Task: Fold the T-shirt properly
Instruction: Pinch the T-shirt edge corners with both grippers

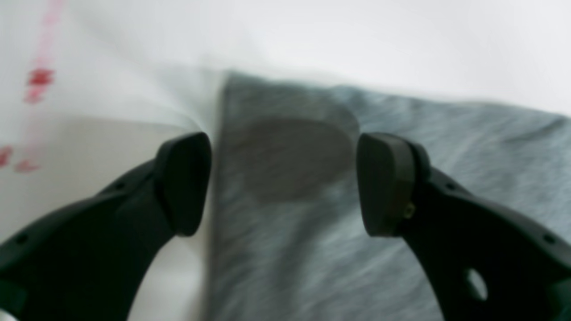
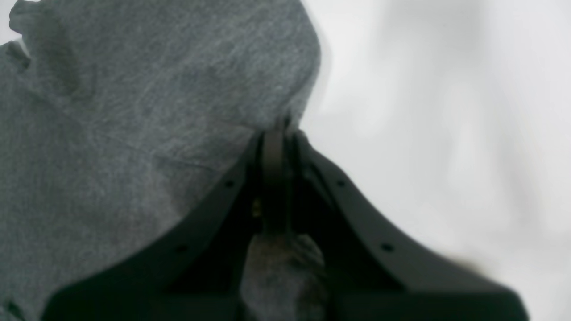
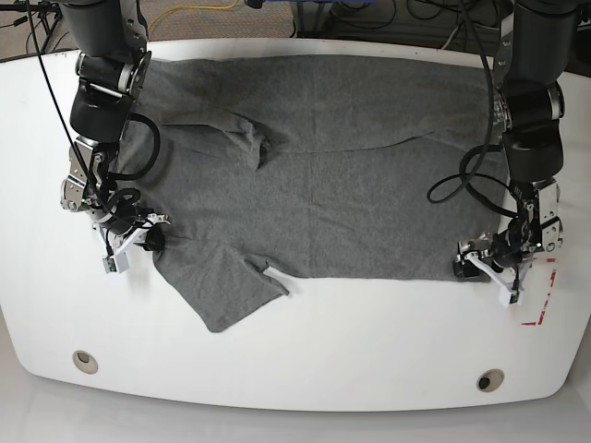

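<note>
The grey T-shirt [image 3: 323,175] lies spread across the white table [image 3: 305,369], with one sleeve [image 3: 222,295] pointing toward the front edge. My right gripper [image 3: 148,238] is at the shirt's left edge by that sleeve. In the right wrist view this gripper [image 2: 279,133] is shut on a pinch of the grey cloth [image 2: 134,133], with a bunch of it showing between the fingers. My left gripper [image 3: 476,263] is low at the shirt's front right corner. In the left wrist view it [image 1: 285,183] stands open, straddling the corner's edge of the shirt [image 1: 446,142].
Red tape marks [image 3: 540,314] sit on the table just right of the left gripper, and show blurred as red marks [image 1: 40,78] in the left wrist view. Two round holes [image 3: 85,360] [image 3: 489,380] lie near the front edge. Cables [image 3: 369,18] run behind the table.
</note>
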{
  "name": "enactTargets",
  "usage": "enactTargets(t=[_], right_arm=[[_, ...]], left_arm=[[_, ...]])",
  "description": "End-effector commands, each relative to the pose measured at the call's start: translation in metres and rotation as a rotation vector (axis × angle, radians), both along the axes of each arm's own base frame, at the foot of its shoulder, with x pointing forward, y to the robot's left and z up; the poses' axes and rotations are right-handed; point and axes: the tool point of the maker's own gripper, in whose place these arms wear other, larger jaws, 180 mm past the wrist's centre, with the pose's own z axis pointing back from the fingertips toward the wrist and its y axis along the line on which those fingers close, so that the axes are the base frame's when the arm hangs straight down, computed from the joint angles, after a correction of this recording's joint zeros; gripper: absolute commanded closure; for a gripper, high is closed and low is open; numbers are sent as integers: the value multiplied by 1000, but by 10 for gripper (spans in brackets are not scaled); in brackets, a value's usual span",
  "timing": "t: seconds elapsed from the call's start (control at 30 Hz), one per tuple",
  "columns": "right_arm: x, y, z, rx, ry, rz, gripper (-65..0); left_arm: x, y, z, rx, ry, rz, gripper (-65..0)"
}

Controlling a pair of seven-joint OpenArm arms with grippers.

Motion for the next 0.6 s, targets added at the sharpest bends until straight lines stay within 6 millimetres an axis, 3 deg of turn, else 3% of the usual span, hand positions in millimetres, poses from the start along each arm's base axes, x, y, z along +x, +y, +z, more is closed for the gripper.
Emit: enactTargets(t=[0.0,0.17,0.27,0.57], right_arm=[[2,-7,4,-30,11,9,0],[2,-7,4,-30,11,9,0],[2,-7,4,-31,10,9,0],[4,-7,5,-38,7,15,0]], left_arm=[[9,2,10,3,-10,25,-385],[17,6,13,11,-49,94,-135],[19,9,16,15,-74,105,-18],[22,10,21,14,-88,104,-6]])
